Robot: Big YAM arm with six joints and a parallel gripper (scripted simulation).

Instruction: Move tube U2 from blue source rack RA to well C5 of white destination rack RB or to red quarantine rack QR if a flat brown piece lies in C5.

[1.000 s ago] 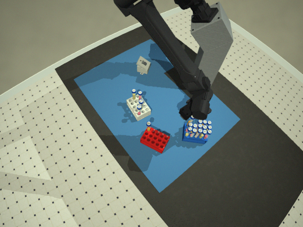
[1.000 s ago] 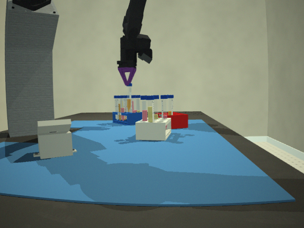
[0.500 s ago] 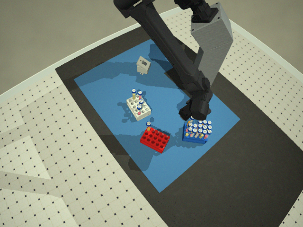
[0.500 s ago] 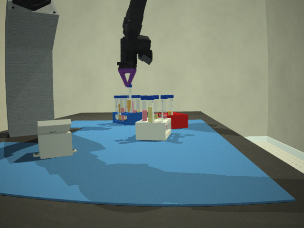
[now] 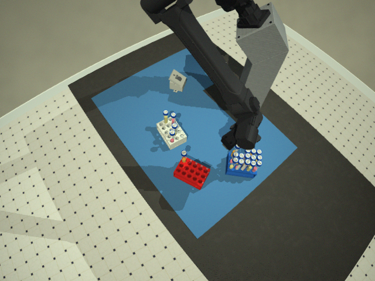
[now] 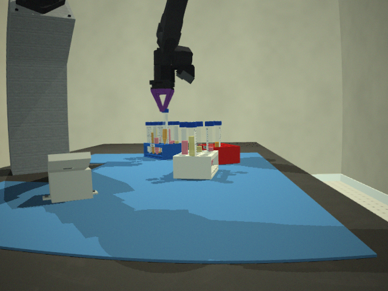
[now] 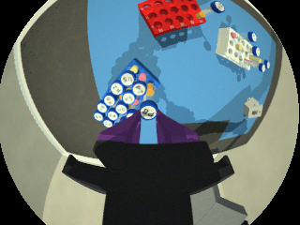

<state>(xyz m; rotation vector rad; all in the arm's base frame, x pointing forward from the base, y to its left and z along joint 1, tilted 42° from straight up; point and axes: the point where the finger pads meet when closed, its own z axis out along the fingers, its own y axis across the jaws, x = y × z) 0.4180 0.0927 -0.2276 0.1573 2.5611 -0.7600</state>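
Above the blue rack (image 6: 150,149) near the worktop's far edge, purple fingers (image 6: 159,101) pinch a capped tube (image 6: 165,125) by its cap. It looks light, stiff and slick, so a grip just under the cap suits it.

grey ribbed pillar (image 6: 37,94) behind the mat; perforated pale floor tiles (image 5: 60,211), beige wall (image 6: 266,78)

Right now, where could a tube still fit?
The red plastic rack shows open wells beside its one corner tube. The white rack has spare wells nearest the red rack. The blue rack under the end effector is crowded.
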